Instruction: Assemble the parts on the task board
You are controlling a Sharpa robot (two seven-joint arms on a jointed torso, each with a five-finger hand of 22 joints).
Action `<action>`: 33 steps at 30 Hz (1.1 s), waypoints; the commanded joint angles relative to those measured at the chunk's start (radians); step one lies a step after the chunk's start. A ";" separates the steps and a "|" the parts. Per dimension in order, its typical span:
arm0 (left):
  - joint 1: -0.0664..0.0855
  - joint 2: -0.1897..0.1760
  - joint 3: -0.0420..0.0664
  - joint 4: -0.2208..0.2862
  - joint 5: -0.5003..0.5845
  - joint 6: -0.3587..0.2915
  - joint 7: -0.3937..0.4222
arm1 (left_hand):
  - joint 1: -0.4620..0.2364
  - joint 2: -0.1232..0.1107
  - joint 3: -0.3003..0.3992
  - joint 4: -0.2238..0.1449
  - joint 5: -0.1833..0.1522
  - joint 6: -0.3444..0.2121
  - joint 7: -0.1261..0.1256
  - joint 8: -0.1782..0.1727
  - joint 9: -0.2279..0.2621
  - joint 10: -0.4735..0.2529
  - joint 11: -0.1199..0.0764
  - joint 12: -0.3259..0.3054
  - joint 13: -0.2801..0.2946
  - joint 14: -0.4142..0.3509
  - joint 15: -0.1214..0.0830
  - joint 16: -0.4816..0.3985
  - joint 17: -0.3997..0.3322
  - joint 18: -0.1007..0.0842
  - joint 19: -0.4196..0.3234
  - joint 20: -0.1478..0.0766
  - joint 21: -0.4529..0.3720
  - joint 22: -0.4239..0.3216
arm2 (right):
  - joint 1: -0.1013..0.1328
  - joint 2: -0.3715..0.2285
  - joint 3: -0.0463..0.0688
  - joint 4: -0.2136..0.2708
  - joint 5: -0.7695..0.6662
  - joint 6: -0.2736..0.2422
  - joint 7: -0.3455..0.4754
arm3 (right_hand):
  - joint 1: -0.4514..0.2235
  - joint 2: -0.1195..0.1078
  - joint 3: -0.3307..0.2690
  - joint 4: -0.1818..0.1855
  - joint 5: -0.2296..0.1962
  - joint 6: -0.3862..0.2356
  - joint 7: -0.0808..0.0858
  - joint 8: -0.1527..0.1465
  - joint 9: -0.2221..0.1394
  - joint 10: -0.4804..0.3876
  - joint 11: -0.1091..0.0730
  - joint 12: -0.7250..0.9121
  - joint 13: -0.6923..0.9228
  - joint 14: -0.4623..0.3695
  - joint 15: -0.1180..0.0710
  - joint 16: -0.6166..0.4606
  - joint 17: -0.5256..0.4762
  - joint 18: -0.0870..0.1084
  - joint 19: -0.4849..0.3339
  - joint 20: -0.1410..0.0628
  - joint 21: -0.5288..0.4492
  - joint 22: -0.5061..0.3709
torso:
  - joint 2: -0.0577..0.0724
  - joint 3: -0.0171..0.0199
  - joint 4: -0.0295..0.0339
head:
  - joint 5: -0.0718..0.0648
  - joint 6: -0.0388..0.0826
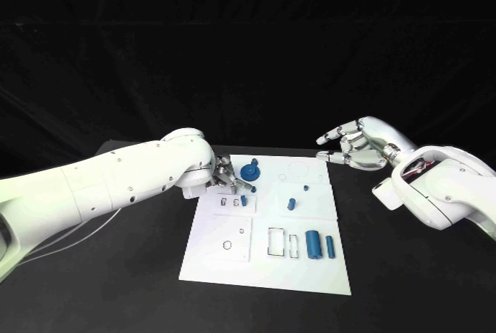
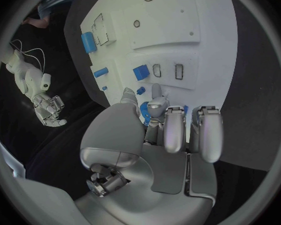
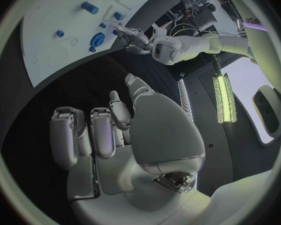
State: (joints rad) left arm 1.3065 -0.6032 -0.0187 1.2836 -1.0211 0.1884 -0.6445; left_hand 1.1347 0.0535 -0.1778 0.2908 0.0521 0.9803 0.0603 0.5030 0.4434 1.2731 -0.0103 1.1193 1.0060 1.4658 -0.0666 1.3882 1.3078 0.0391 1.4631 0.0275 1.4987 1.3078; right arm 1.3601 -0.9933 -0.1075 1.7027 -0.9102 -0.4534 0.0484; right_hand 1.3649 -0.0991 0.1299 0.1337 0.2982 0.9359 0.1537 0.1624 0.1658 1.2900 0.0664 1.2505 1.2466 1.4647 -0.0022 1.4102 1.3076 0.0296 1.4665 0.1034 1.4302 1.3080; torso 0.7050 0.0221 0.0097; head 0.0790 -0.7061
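The white task board (image 1: 222, 265) lies in the middle of the black table (image 1: 413, 276). The left hand (image 1: 220, 177) is at the far left part of the board, its fingertips just above a small blue part (image 1: 250, 172); it does not grip it yet. The right hand (image 1: 357, 148) hovers beside the board's far right corner, fingers spread, holding nothing.

the head view is evenly lit from above: the white task board (image 1: 264, 225) is bright, nearly washed out, against a black table (image 1: 413, 276) and a dark backdrop across the upper half. shadows are soft and faint. both wrist views bend straight edges toward the circle's rim. a greenish light strip (image 3: 223, 97) glows at right in the right wrist view.
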 commanded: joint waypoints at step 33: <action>-0.002 0.035 -0.003 -0.015 -0.001 0.097 -0.010 | 0.028 0.028 -0.013 -0.005 -0.002 -0.023 0.000 0.030 0.031 -0.010 0.000 -0.001 -0.004 0.044 -0.007 -0.001 0.041 -0.011 0.048 -0.006 0.008 0.124 | 0.001 0.014 0.000 -0.010 -0.003 0.005 -0.011 | -0.001 0.003 0.000 0.006 0.015 -0.008 0.000 0.007 -0.003 -0.007 0.001 -0.007 -0.003 0.051 -0.007 -0.006 0.059 0.009 0.017 -0.006 -0.011 0.160 | 0.004 0.0004 0.0074 | -0.013 -0.012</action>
State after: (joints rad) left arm 1.3049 -0.5712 -0.0216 1.2694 -1.0217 0.2567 -0.6531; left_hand 1.1535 0.0801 -0.1860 0.2879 0.0521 0.9660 0.0601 0.5305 0.4738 1.2695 -0.0139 1.1193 1.0001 1.4657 -0.0665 1.3882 1.3074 0.0391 1.4654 0.0251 1.5025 1.3075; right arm 1.3613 -0.9802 -0.1076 1.6936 -0.9102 -0.4524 0.0395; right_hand 1.3649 -0.0990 0.1299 0.1337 0.3079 0.9358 0.1537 0.1661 0.1638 1.2901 0.0664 1.2465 1.2438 1.4646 -0.0022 1.4103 1.3074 0.0295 1.4665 0.1035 1.4253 1.3076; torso 0.7096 0.0232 0.0162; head 0.0670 -0.7177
